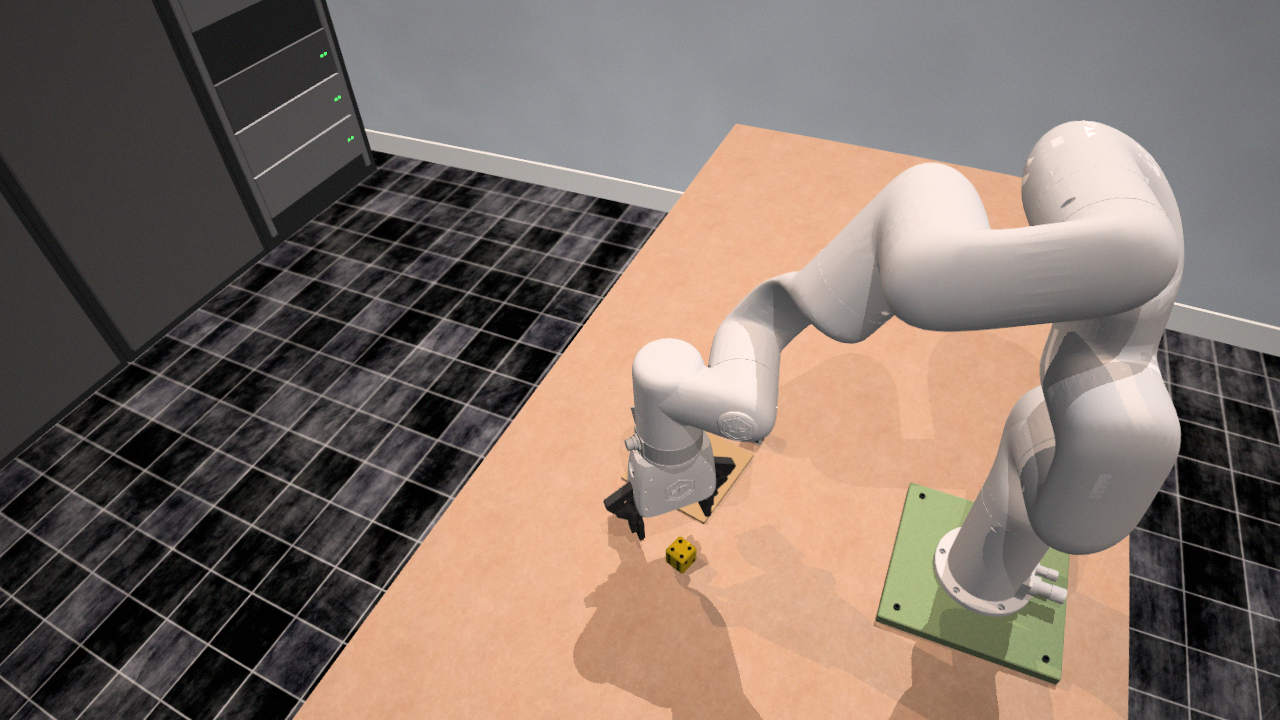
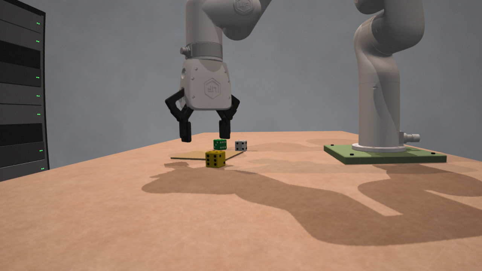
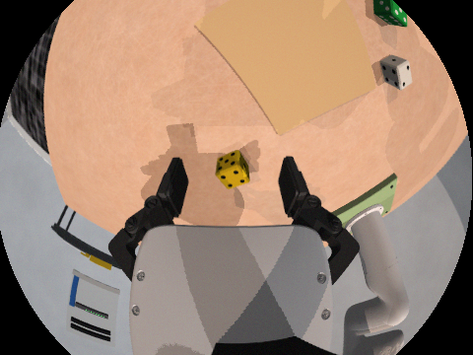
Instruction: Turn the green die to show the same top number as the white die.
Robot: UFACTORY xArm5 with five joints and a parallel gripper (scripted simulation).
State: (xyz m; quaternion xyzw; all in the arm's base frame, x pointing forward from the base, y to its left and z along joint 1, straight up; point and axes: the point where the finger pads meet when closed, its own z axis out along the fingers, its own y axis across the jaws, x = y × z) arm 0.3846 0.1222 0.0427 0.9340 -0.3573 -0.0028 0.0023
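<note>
The table (image 1: 501, 573) (image 2: 101, 219) (image 3: 108, 89) is bearing everything, with the arm (image 1: 1011, 268) (image 2: 379, 111) (image 3: 381, 251) rising from its green plate (image 1: 904, 537) (image 2: 421, 156) (image 3: 389, 192). The job seems to be standing at the approach or a look around: nothing is being turned, and the next move is probably calling for a swing back over the mat (image 1: 719, 494) (image 2: 192, 155) (image 3: 296, 64) to the green die, then a careful grasp and roll. The arm is reaching out over the table and bending down at the wrist; the gripper (image 1: 673, 523) (image 2: 205, 138) (image 3: 233, 168) is pointing downward, hanging above the table near the yellow die (image 1: 681, 554) (image 2: 215, 159) (image 3: 233, 170), fingers spreading wide and holding nothing. The green die (image 2: 220, 144) (image 3: 390, 12) is lying off the mat, beyond the white die (image 2: 241, 145) (image 3: 396, 72), which is sitting just beside a mat corner. Straying low here would be risking a knock to the yellow die.
</note>
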